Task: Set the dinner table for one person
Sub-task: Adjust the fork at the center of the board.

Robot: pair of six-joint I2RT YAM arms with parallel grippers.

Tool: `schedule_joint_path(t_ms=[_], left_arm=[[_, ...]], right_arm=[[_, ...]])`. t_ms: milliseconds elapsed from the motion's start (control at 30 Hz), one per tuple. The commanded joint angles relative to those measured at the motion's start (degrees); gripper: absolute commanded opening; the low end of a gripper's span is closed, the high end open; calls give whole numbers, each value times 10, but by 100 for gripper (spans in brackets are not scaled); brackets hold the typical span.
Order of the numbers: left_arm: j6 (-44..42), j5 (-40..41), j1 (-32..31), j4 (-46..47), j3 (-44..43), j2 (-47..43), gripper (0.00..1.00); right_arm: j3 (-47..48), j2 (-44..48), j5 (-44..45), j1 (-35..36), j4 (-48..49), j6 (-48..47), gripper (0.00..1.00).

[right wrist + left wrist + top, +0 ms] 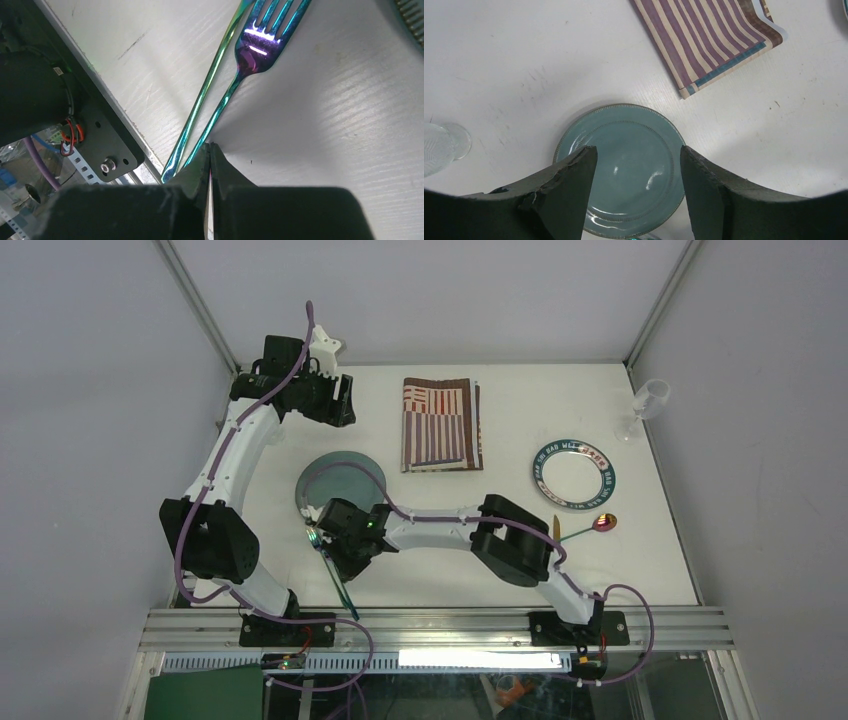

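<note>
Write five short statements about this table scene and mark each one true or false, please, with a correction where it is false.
1. The left gripper is open and holds nothing. True.
2. The placemat lies spread under the teal plate. False: it is folded and lies apart from that plate.
3. The right gripper stands wide open. False: it is shut on the handle of the fork.
4. A second utensil lies beside the fork. True.
5. The spoon lies in the patterned plate. False: it lies on the dinner table, beside that plate.
</note>
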State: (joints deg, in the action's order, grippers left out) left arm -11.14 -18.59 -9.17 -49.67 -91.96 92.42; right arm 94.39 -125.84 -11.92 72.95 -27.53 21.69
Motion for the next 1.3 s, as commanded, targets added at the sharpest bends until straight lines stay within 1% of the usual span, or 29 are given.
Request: schedule_joint_path(t_ms=[0, 67, 200, 300, 433, 533, 600, 733, 900, 1133, 1267], left_arm=[[7, -10, -2, 22, 4, -30, 64], [8, -7, -2, 23, 4, -30, 64], [8, -4, -2, 25, 1, -35, 64], [10, 5, -2, 30, -1, -39, 64], [19, 40, 1, 42, 2, -44, 64], [24, 50, 5, 55, 11, -54, 65], [24, 51, 5, 59, 14, -57, 66], [24, 50, 6, 59, 17, -58, 66], [24, 49, 6, 59, 21, -59, 66], [26, 51, 6, 58, 23, -61, 67], [24, 51, 6, 59, 25, -62, 67]], right_arm=[[15, -8, 75, 4, -29, -7, 0], [10, 4, 117, 5, -31, -1, 0], [-3, 39, 248, 1, -56, 40, 0], [-45, 84, 303, -17, -46, 69, 0], [-116, 122, 281, -93, -28, 113, 0], [-157, 137, 276, -145, -4, 108, 0], [-158, 135, 264, -174, 3, 93, 0], [-106, 101, 247, -202, -1, 53, 0], [-18, 38, 228, -205, -28, 19, 0], [57, -9, 184, -227, -31, 9, 0], [91, -24, 173, -237, -38, 2, 0]])
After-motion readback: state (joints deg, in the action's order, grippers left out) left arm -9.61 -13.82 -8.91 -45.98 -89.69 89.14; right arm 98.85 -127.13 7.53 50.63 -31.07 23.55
